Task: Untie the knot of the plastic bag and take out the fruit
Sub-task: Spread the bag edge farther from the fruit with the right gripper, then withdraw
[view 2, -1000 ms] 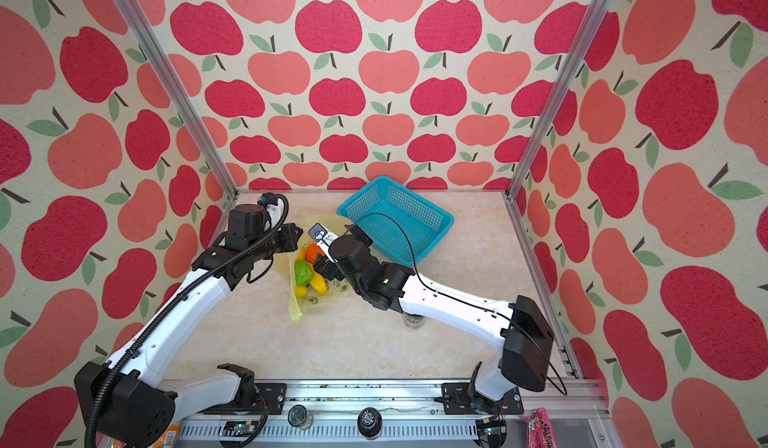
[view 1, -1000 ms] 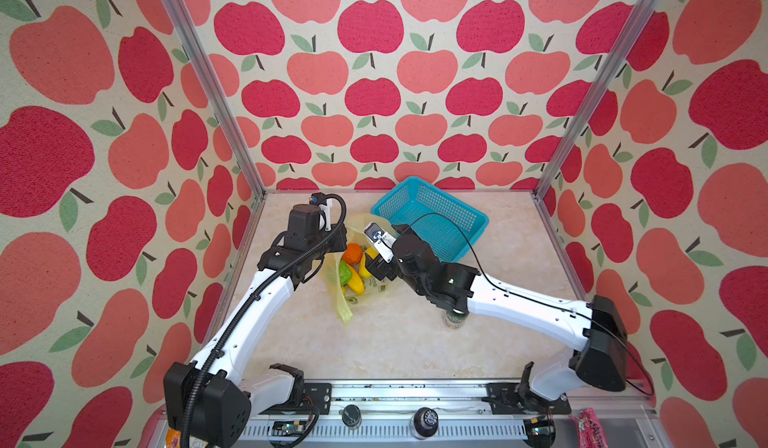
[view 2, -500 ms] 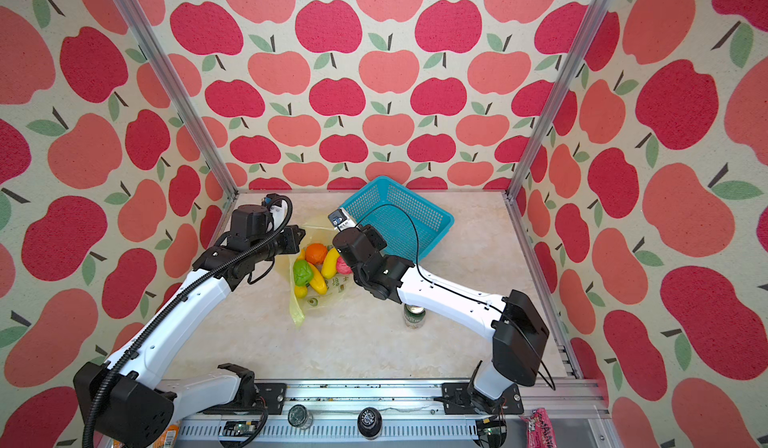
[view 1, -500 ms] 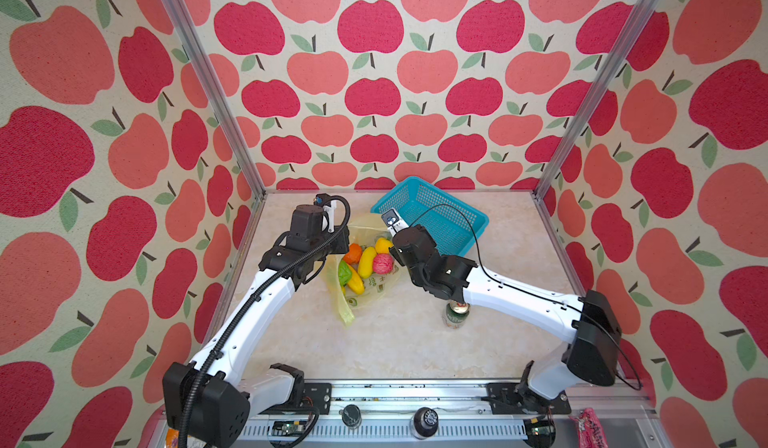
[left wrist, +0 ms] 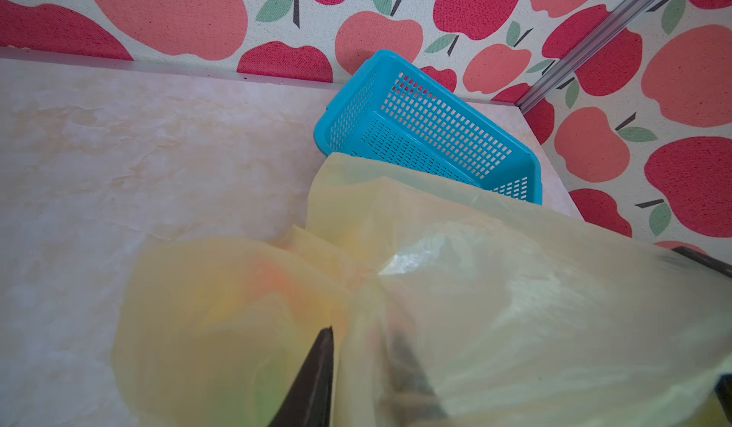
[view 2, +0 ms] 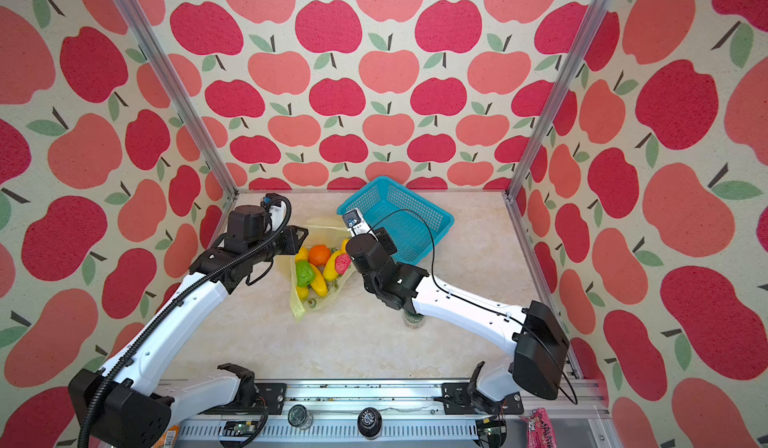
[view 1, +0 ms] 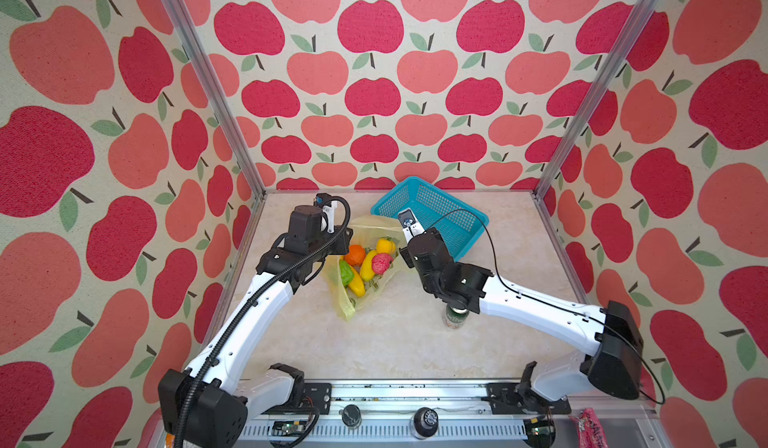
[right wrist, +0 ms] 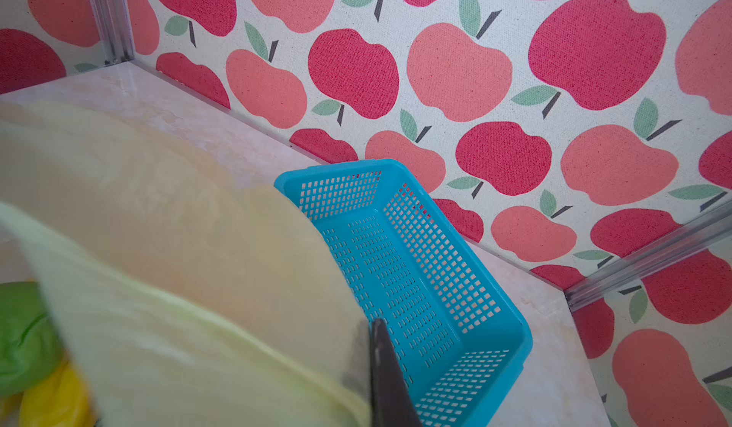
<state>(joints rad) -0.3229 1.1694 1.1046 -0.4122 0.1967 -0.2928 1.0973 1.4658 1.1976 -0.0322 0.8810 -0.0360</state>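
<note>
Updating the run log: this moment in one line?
plastic bag: open | left gripper: pinching its rim | right gripper: pinching its rim | fruit: inside | teal basket: empty

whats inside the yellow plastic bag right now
The yellow plastic bag is open at the top. In both top views it holds an orange fruit, a green fruit, a pink-red fruit and yellow fruits. Anything beneath them is covered.

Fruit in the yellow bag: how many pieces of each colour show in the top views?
Green fruit: 1
Orange fruit: 1
Pink-red fruit: 1
Yellow fruit: 4, at least
Total: 7, at least; folds of the plastic bag may hide more.
</note>
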